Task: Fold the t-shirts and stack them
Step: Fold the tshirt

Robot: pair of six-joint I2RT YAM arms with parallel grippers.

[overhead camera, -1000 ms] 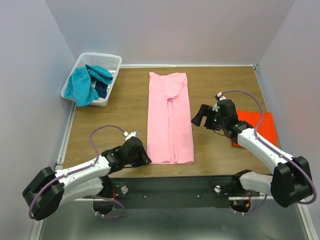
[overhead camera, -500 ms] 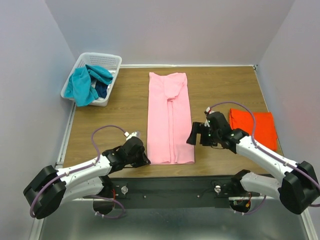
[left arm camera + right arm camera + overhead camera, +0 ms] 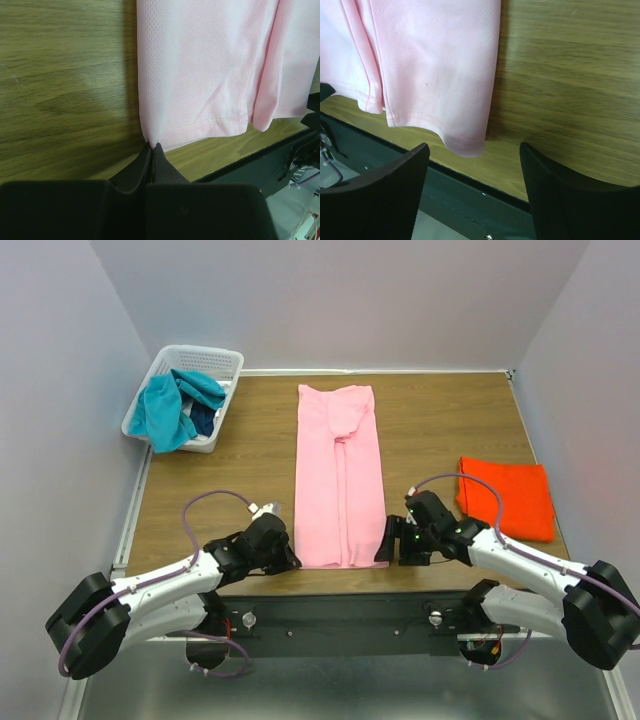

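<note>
Your left jaws are clenched at the near-left hem corner of the pink t-shirt [image 3: 340,475], which lies as a long lengthwise-folded strip down the middle of the tabletop [image 3: 440,420]. Your right jaws stand released and wide, one finger [image 3: 380,195] on either side of the near-right corner, with nothing gripped. The main risk is on the left, where the bite looks very thin (the fingertips [image 3: 142,162] meet right at the tip of the corner). A quick lift could pull the cloth free and drop that side. On the right, the strip is several layers thick, so if you close too shallow you may catch only the top layer and the fold will open as you raise it. The hem also sits close to the tabletop's near edge, so a low approach could jam a finger against that edge. If the two corners rise unevenly, the strip will skew and the next fold will be crooked. The top view gives you the whole layout: the folded orange t-shirt [image 3: 508,497] well apart to the right, and the white basket [image 3: 228,358] at the far left holding a teal garment [image 3: 165,412]. But there the arms hide both corners. Only the wrist views show how little cloth the left side holds and that the right corner lies between the open fingers.
</note>
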